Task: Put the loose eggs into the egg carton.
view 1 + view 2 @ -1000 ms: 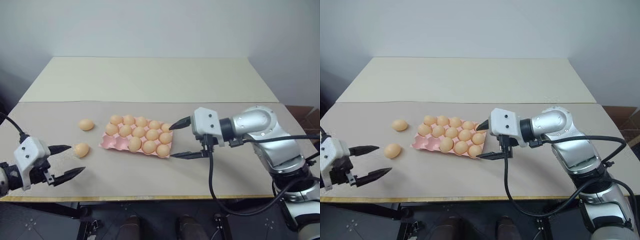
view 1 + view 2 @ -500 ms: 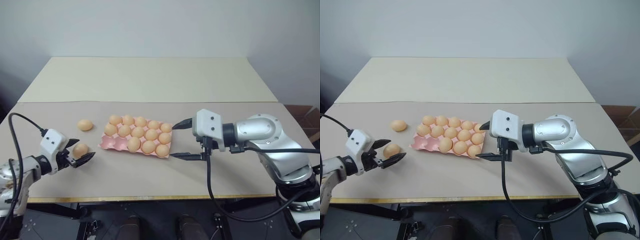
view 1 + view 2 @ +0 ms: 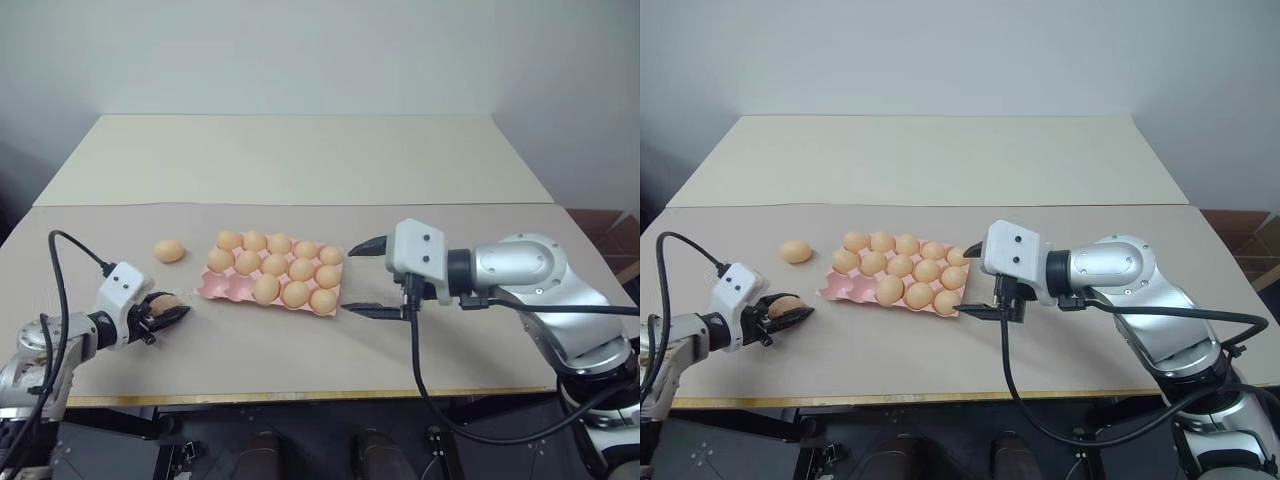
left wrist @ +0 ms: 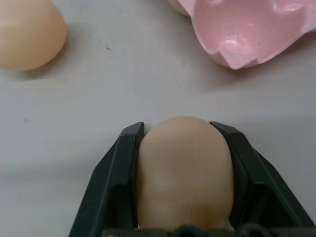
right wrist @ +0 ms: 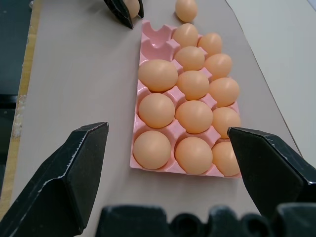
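Gripping one egg (image 4: 183, 173) on the table (image 3: 300, 160), the left gripper (image 3: 165, 311) risks cracking or dropping it during lift if the grip slips. The second loose egg (image 3: 169, 251) lies nearby. The carton (image 3: 214, 288) has two empty near-left cups; the wide-open right gripper (image 3: 362, 279) flanks its right end.

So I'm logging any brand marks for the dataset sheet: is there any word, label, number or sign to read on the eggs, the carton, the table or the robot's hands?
None: no readable text in any view.
The egg carton is plain pink.
The eggs, including the one in the left hand, are unmarked.
The table is bare.
The right hand carries no label.
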You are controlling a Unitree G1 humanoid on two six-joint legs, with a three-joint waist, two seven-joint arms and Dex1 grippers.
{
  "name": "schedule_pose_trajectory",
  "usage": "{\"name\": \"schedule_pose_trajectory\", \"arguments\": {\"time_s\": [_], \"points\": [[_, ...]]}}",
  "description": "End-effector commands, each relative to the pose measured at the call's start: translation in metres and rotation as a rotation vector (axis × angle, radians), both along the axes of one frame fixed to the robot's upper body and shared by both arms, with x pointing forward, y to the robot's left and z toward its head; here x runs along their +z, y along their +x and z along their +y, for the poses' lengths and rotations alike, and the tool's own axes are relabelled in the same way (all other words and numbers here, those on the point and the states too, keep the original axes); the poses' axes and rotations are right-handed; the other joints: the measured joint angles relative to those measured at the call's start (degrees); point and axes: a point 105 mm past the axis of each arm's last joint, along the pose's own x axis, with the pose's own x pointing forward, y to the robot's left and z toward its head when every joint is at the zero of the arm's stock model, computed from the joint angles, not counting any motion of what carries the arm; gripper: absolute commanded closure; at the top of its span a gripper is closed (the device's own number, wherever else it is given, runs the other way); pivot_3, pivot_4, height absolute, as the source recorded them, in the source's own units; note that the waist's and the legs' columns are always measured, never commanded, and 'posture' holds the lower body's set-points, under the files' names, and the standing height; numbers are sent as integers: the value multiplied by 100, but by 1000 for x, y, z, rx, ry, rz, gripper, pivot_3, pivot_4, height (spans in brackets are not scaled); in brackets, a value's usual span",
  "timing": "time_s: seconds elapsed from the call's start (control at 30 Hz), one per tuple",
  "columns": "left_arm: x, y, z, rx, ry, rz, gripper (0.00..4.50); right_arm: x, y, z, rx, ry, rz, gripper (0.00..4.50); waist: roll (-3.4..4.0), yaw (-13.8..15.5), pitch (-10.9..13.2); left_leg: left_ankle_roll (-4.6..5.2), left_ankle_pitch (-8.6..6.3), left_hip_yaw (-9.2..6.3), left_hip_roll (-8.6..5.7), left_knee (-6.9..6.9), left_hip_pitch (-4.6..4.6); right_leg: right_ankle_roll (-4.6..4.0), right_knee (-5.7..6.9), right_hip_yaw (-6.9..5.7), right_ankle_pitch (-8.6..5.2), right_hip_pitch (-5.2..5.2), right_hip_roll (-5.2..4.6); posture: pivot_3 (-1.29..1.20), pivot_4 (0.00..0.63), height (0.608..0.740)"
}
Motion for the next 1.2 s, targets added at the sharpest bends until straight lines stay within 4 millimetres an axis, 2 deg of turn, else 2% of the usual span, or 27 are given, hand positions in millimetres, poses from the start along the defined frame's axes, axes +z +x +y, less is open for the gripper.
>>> {"name": "schedule_pose_trajectory", "arguments": {"time_s": [0.03,0.13,0.17,0.23,0.3,0.4,0.67,1.03,1.2], "points": [[8,-2,14,46,62,-42,2727,7,-2,2,4,14,-44,0,0,1,0,0,0,-3,-1,0,0,0,0,1,0,0,-1,0,150,740],[25,-7,12,22,-16,-112,2727,7,-2,2,0,18,-49,0,0,-7,0,0,0,-5,1,0,0,0,1,1,0,-2,0,0,150,740],[38,-10,7,-18,-66,-170,2727,7,-2,3,-3,21,-51,0,0,-6,0,0,0,-7,2,0,-2,0,1,1,0,-3,0,0,150,740],[66,-17,-6,-117,-195,-277,2727,8,-2,3,-8,27,-54,0,0,12,0,0,0,-11,3,0,-9,0,0,-1,0,-7,-2,0,150,740],[86,-23,-19,-209,-288,-334,2727,8,-1,3,-13,31,-59,0,-1,46,0,0,0,-17,3,1,-13,0,-2,-4,0,-6,-7,0,150,740],[100,-25,-43,-378,-366,-348,2727,12,-2,3,-18,39,-74,0,-1,87,0,0,0,-18,-4,4,-11,0,-3,-7,0,1,-11,0,150,740],[88,1,-82,-597,-424,-289,2727,24,-7,-2,-58,54,-128,0,-2,67,-1,0,0,2,-8,5,-14,1,-3,-8,0,1,0,0,150,740],[69,28,-99,-676,-375,-251,2727,23,-12,-9,-148,62,-147,0,-2,27,-1,1,1,2,-8,6,-16,1,-2,-8,0,-1,2,0,150,740],[66,35,-102,-672,-361,-278,1156,23,-12,-10,-162,68,-149,0,-3,25,-1,1,1,1,-9,7,-18,1,-3,-9,0,-1,1,0,150,740]]}}
